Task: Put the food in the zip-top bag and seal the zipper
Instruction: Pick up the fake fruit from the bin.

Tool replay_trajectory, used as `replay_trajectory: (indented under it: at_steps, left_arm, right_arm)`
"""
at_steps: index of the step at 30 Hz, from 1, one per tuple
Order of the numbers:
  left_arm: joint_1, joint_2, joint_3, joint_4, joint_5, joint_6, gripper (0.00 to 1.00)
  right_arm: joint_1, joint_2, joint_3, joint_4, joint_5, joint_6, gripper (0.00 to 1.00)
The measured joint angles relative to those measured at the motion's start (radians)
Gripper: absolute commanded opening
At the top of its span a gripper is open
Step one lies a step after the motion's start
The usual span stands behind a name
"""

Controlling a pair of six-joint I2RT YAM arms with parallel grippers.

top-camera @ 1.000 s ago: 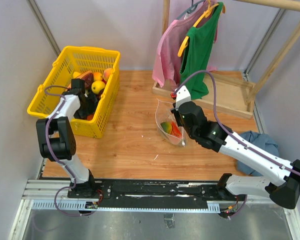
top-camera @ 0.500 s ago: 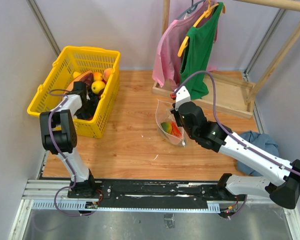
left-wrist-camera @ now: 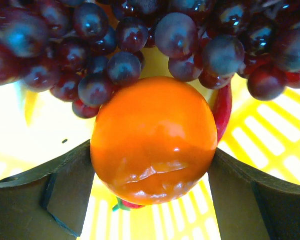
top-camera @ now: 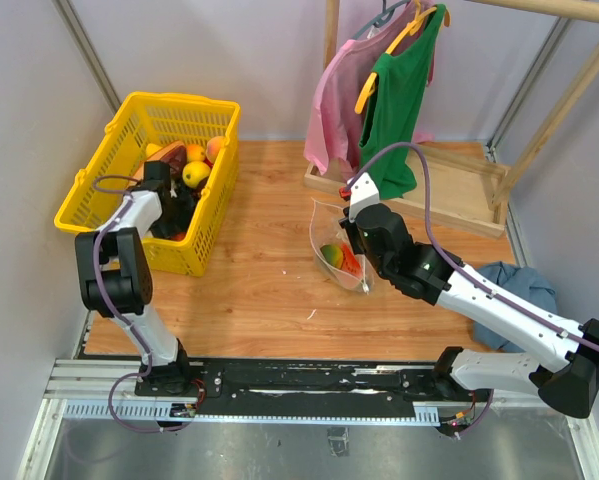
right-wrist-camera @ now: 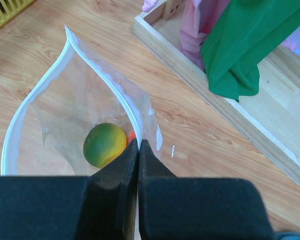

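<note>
My left gripper (top-camera: 172,207) is down inside the yellow mesh basket (top-camera: 215,104). In the left wrist view its fingers (left-wrist-camera: 64,192) press both sides of an orange (left-wrist-camera: 155,137), with dark purple grapes (left-wrist-camera: 124,65) just behind it. My right gripper (top-camera: 353,238) is shut on the rim of the clear zip-top bag (top-camera: 327,226) and holds its mouth open. The right wrist view shows the jaws (right-wrist-camera: 138,145) pinched on the whitish zipper strip (right-wrist-camera: 103,77). A green-yellow fruit (right-wrist-camera: 104,145) and a red piece (right-wrist-camera: 131,134) lie inside the bag.
More toy fruits, including a yellow lemon (top-camera: 195,173), lie in the basket at the back left. A wooden rack base (top-camera: 449,190) with hanging pink and green shirts (top-camera: 399,90) stands behind the bag. Blue cloth (top-camera: 519,285) lies at the right.
The left arm's elbow swung slightly right and back again while its gripper stayed in the basket. The right gripper and the bag have hardly moved.
</note>
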Motion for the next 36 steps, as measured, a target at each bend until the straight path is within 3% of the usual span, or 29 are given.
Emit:
replay_trajectory:
  at_steps: [9,22,29,36]
  left_arm:
    - [-0.012,-0.163,-0.003,-0.003,-0.045,0.0,0.38]
    - [-0.137,-0.487,0.106,-0.043,-0.093,-0.013,0.34]
    - [-0.2,-0.643,0.135,-0.042,-0.032,-0.024,0.33]
    - [-0.346,-0.777,0.063,0.034,0.087,-0.061,0.33]
  right_arm:
    - [0.0,0.0,0.0,0.0,-0.006,0.0,0.01]
    - [-0.004,0.0,0.0,0.0,-0.05,0.0,0.01]
    - [-0.006,0.0,0.0,0.002,-0.092,0.0,0.01]
    - [-0.006,-0.014,0.0,0.005,-0.137,0.0,0.01]
